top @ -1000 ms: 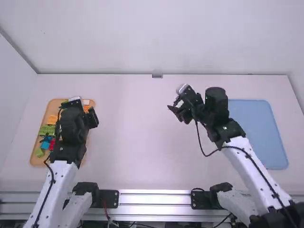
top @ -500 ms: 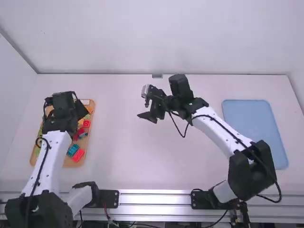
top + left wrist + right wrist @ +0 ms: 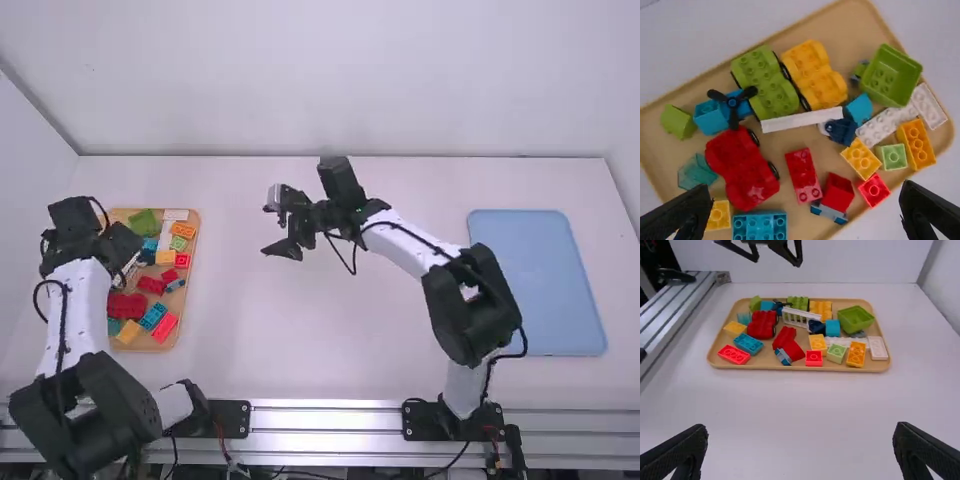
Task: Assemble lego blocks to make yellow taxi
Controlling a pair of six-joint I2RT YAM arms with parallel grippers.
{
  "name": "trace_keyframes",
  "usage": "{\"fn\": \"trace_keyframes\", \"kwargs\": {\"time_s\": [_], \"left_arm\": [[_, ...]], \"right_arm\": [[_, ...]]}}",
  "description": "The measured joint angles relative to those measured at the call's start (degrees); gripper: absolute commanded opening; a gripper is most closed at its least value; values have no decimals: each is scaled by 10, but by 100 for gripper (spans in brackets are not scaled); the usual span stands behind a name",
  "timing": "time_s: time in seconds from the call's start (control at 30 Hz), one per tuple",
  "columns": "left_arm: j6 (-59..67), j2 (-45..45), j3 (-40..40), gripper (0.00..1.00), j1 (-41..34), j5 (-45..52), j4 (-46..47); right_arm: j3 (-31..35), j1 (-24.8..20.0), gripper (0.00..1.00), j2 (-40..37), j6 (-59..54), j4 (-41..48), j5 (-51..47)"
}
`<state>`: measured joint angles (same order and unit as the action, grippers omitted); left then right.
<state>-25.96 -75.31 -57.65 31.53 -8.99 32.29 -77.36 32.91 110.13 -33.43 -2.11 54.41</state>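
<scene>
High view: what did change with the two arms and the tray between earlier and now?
The left end effector moved left, uncovering more blocks on the tray. The right end effector also moved left, towards it. Both are empty; nothing was visibly gripped or released. The tray and blue mat stayed in place.

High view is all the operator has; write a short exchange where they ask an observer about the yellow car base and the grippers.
Operator: From the high view, what lies beside the yellow car base?

Observer: The left wrist view shows a green car base alongside it.

Operator: Is the left gripper open?

Observer: Yes, the left wrist view shows its fingers wide apart, holding nothing. The right wrist view shows the right gripper likewise.
</scene>
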Motion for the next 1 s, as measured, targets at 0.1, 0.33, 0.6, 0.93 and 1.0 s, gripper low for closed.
{"fn": "trace_keyframes", "kwargs": {"time_s": [0.1, 0.33, 0.6, 0.93, 1.0], "left_arm": [[20, 0, -1, 99, 0, 29, -1], [24, 0, -3, 99, 0, 40, -8], [44, 0, -3, 99, 0, 73, -31], [61, -25, -49, 99, 0, 78, -2], [76, -44, -76, 99, 0, 80, 10]], "right_arm": [[-21, 0, 99, 0, -4, -1, 6], [-74, -9, 99, 0, 12, 72, -12], [-140, -16, 98, 0, 32, 179, -140], [-142, -16, 99, 0, 14, 207, -182], [-142, -16, 99, 0, 6, 207, -185]]}}
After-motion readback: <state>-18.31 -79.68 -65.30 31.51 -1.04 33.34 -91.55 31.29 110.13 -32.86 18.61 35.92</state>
